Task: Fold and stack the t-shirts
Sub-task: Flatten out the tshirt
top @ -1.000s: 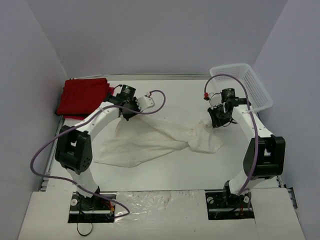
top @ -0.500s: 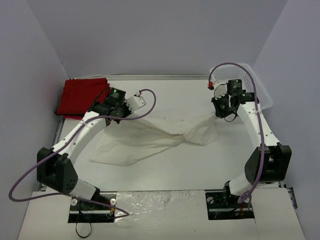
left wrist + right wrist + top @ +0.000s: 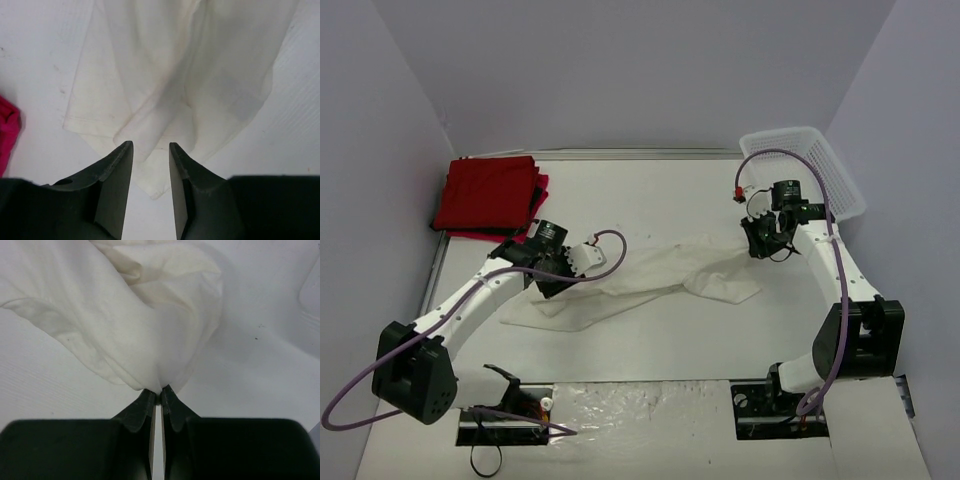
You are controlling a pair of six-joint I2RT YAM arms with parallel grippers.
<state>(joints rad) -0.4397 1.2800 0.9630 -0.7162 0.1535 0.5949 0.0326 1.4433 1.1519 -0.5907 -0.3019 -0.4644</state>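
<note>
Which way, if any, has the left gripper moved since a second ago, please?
Yes: left gripper came toward the near edge, away from the red shirts.

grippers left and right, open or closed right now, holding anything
Left gripper: open, not clamped on the cream t-shirt beyond its tips.
Right gripper: closed on the cream t-shirt.

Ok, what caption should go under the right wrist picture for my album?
Right end effector shut on a bunched fold of the cream-white t-shirt, white table behind.

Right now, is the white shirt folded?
Not folded: white shirt lies rumpled across the table, one end pinched in the right gripper.
</note>
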